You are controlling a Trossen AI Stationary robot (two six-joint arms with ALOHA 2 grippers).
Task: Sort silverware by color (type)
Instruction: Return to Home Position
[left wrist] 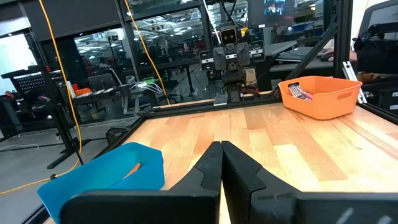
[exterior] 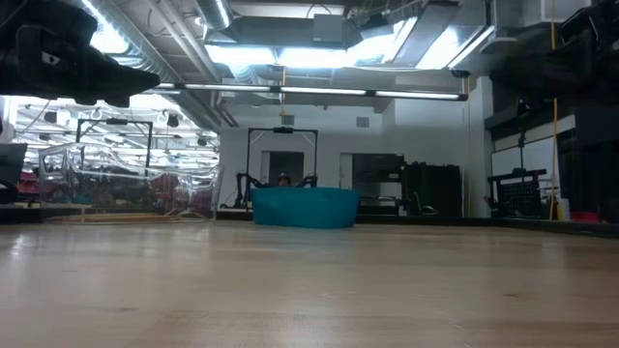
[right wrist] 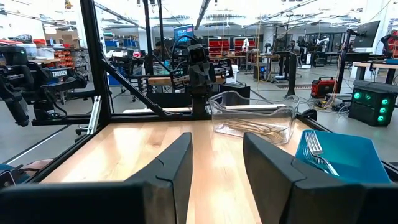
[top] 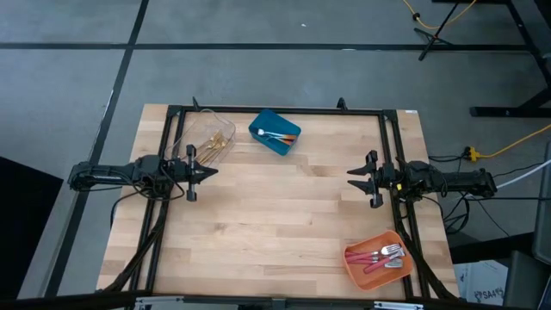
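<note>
Sorted on the pale wooden table (top: 284, 224): all-gold forks (top: 217, 143) in the clear plastic bin (top: 203, 129) by the left gripper (top: 213, 171), pinched together, holding nothing. Orange-handled forks (top: 274, 135) in the blue bin (top: 286, 142) alongside. Pink-handled forks (top: 383, 257) in the orange bin (top: 353, 263), near the right gripper (top: 350, 179), fingers parted.

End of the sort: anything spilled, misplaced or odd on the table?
Nothing stands out. Gold forks lie in the clear bin, orange-handled forks in the blue bin, pink-handled forks in the orange bin, none mixed or loose on the table. Left gripper and right gripper hover empty at the sides.
</note>
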